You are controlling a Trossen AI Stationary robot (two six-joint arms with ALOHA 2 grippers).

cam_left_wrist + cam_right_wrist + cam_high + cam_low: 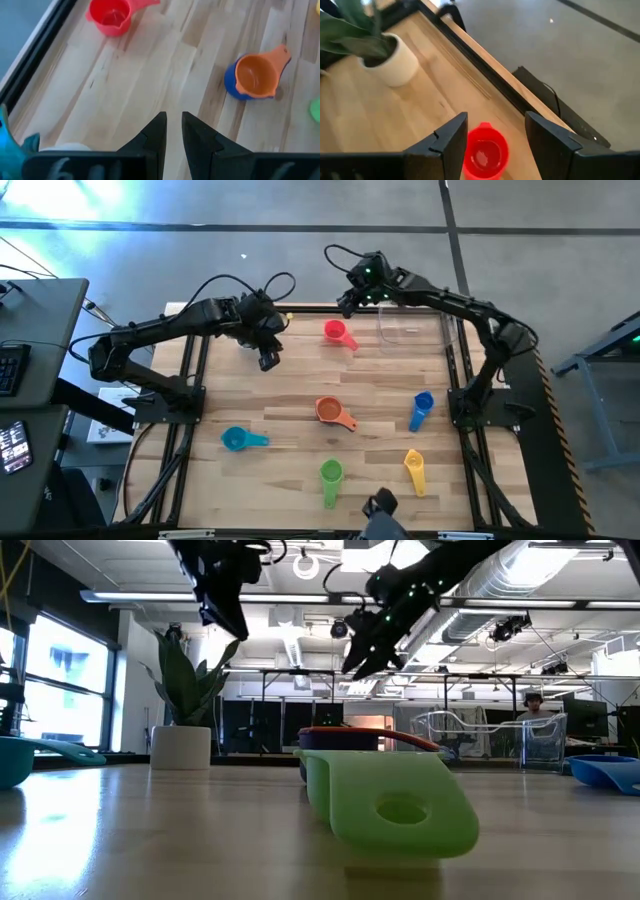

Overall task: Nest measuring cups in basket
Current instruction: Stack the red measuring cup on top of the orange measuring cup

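Loose cups lie on the wooden table: red (pixel 335 332) near the far edge, blue (pixel 422 406), teal (pixel 237 440), green (pixel 331 474) and yellow (pixel 414 464). The orange cup (pixel 328 410) sits inside a purple one (pixel 230 86) at mid-table. The clear basket (pixel 400 326) stands right of the red cup. My right gripper (pixel 348 302) hangs open in the air above the red cup (pixel 486 152), touching nothing. My left gripper (pixel 268 360) hovers over the far left of the table, its fingers (pixel 159 131) almost together, holding nothing.
A plant in a white pot (pixel 395 62) stands at the far edge, left of the red cup and below my left arm. Black frame rails (pixel 462 370) run along the table's sides. Bare wood lies between the red cup and the orange one.
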